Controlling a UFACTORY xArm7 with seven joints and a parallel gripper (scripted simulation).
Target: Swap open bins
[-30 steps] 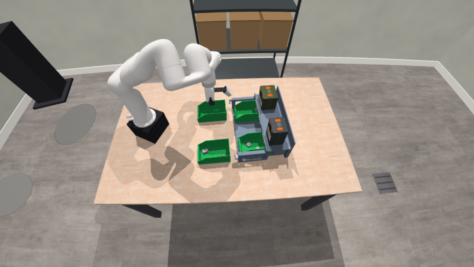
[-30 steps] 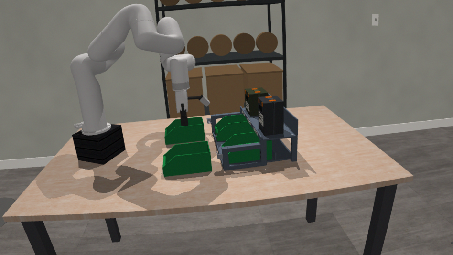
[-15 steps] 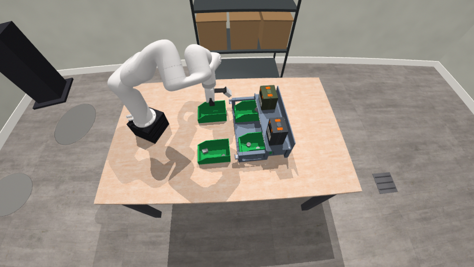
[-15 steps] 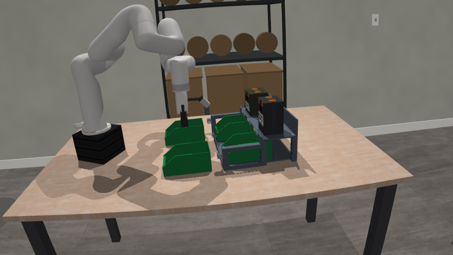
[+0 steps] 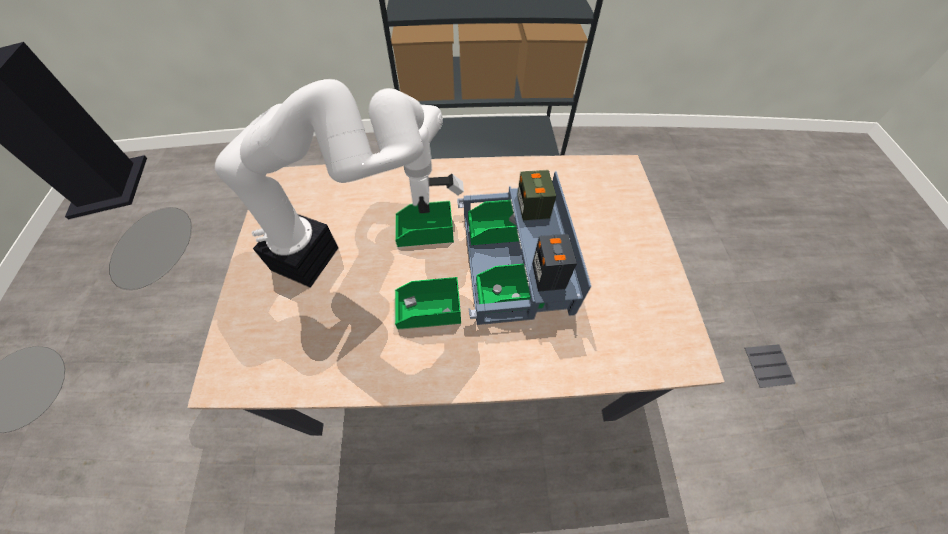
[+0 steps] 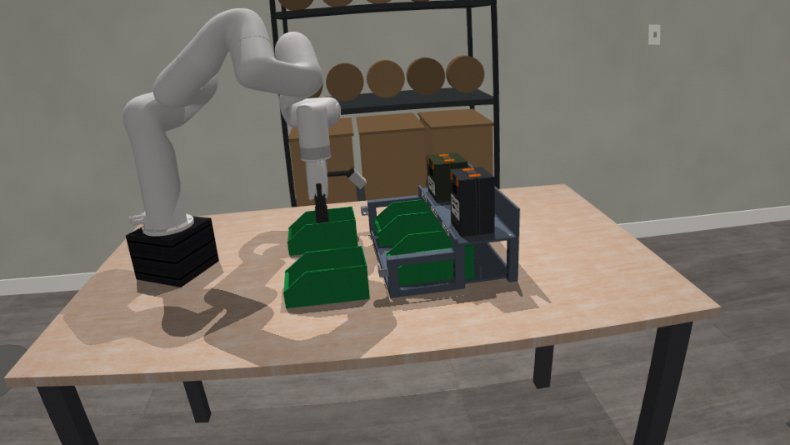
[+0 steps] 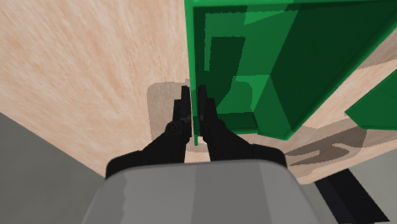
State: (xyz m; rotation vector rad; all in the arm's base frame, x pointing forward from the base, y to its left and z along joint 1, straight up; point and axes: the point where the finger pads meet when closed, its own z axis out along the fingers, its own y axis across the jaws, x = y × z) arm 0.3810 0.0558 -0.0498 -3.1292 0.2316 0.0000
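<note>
Across the pale wooden table, the blue-grey shelf shows its vacant middle place, towards four o'clock in the top view from the empty green open bin. That bin looks flat on the wood! The loaded green bin waits at six o'clock, small grey parts inside. The black gripper straddles the empty bin's wall, narrowly parted, gripping nothing. Release seems in hand; next, surely, widen, lift clear, fetch the loaded one, level.

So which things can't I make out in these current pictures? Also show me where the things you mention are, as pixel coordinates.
- Exterior: parts inside the stocked table bin (image 5: 429, 303) (image 6: 326, 288) (image 7: 378, 110), hidden by its near side wall.
- Top: the far shelf bin's (image 5: 489, 230) (image 6: 410, 229) rear end, hidden under the upper board (image 5: 536, 228) (image 6: 501, 227).
- Wrist: most of the stocked table bin, cut off by the right edge.
</note>
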